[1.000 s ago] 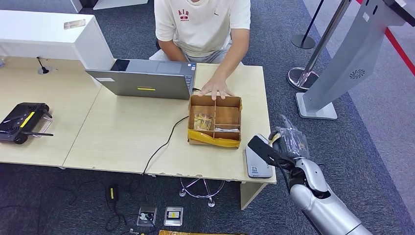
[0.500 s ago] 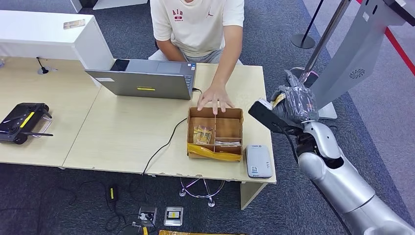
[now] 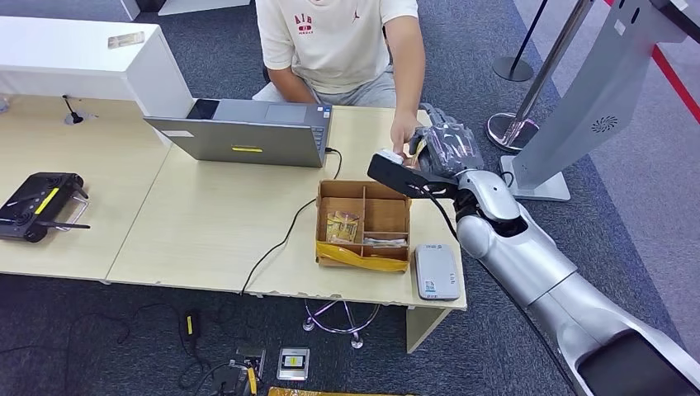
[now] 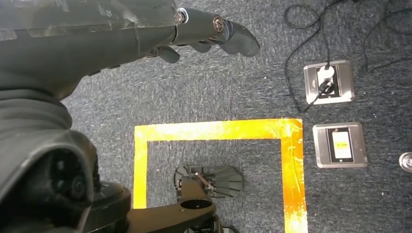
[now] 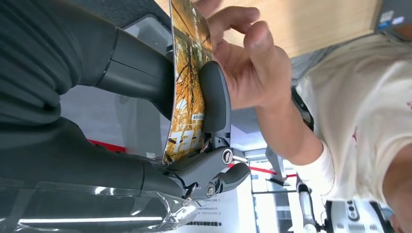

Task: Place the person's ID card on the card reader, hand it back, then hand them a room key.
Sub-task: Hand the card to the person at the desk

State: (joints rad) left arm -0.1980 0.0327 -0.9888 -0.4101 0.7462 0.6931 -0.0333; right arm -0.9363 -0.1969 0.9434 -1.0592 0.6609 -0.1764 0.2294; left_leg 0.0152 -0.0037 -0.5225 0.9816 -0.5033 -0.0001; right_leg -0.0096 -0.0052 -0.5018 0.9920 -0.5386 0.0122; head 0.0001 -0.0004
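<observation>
Around the cardboard box (image 3: pixel 363 214) the desk (image 3: pixel 206 223) lies bare toward the robot's left, crossed only by a black cable (image 3: pixel 281 239). The laptop (image 3: pixel 243 132) walls off the far side, and the card reader (image 3: pixel 436 271) sits just beside the box's right near corner. Beyond the box's far right corner, the right hand (image 3: pixel 442 153) and the person's hand (image 3: pixel 402 144) meet, crowding that gap.

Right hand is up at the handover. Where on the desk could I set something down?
Bare wood lies between the laptop, the cable and the near edge, and left toward the black controller. It is crowded around the divided box, card reader, right hand and person's hand.
</observation>
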